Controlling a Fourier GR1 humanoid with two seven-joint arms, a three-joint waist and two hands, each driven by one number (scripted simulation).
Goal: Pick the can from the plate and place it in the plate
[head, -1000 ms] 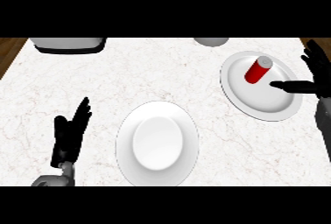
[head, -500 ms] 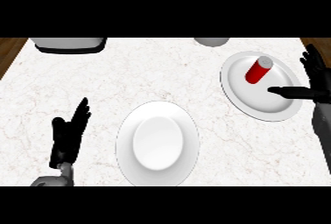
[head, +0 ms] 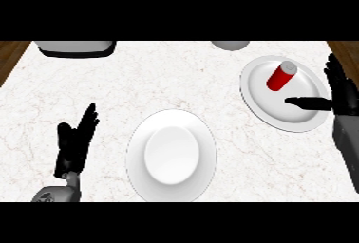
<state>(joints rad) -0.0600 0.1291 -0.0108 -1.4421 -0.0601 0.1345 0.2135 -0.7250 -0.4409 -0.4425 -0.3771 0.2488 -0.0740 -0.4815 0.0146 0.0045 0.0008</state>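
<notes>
Partly out of view, right hand (head: 342,97) beside can (head: 280,76).

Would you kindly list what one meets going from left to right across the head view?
Left hand → empty plate → plate holding the red can → right hand.

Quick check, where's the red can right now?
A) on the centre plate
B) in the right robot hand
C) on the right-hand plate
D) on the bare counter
C: the red can stands on the right-hand plate, and the right robot hand beside it is open, not touching it.
</notes>
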